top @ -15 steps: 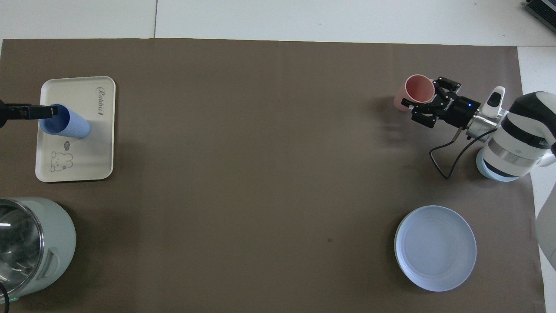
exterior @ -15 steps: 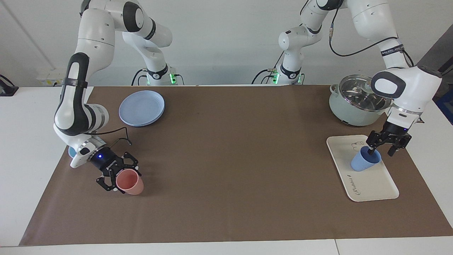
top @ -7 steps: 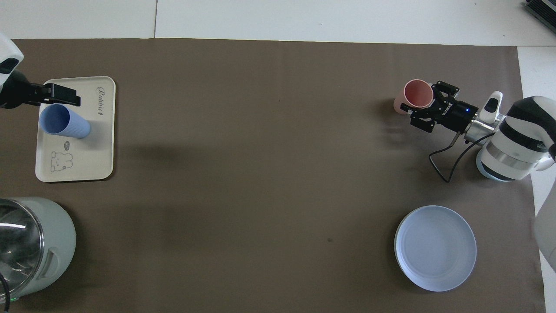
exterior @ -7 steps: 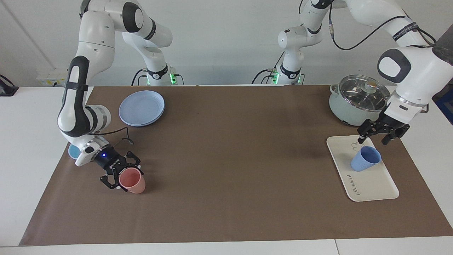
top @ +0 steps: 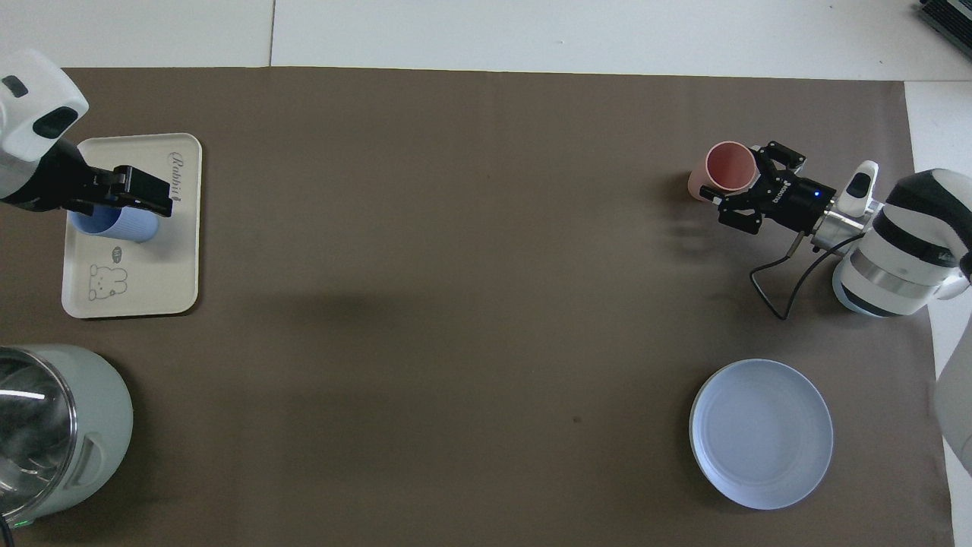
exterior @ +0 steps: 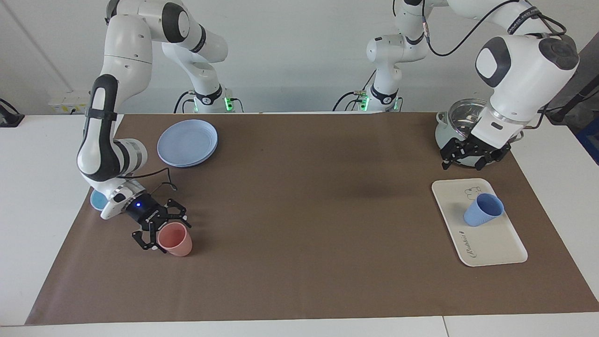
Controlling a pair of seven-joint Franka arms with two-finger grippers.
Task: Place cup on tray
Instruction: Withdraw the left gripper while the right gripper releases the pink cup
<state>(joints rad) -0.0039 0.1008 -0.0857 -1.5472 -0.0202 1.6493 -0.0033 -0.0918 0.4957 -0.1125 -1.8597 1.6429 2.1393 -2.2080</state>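
The periwinkle-blue cup (exterior: 484,209) stands upright on the cream tray (exterior: 491,245) at the left arm's end of the table. My left gripper (exterior: 469,161) is open and empty, raised above the mat near the tray's inner side, clear of the cup. In the overhead view it (top: 144,194) covers part of the cup (top: 129,226) on the tray (top: 152,281). My right gripper (exterior: 159,230) is low at the right arm's end, open at the rim of a pink cup (exterior: 177,241), which also shows in the overhead view (top: 725,169).
A pale green pot with a glass lid (exterior: 451,135) stands nearer to the robots than the tray. Stacked round blue plates (exterior: 187,142) lie near the right arm's base. A light-blue bowl (exterior: 97,201) sits under the right arm's wrist.
My left gripper has let go of the blue cup, risen off the tray and moved in toward the middle of the table. The right gripper has shifted slightly with the pink cup, now more upright.
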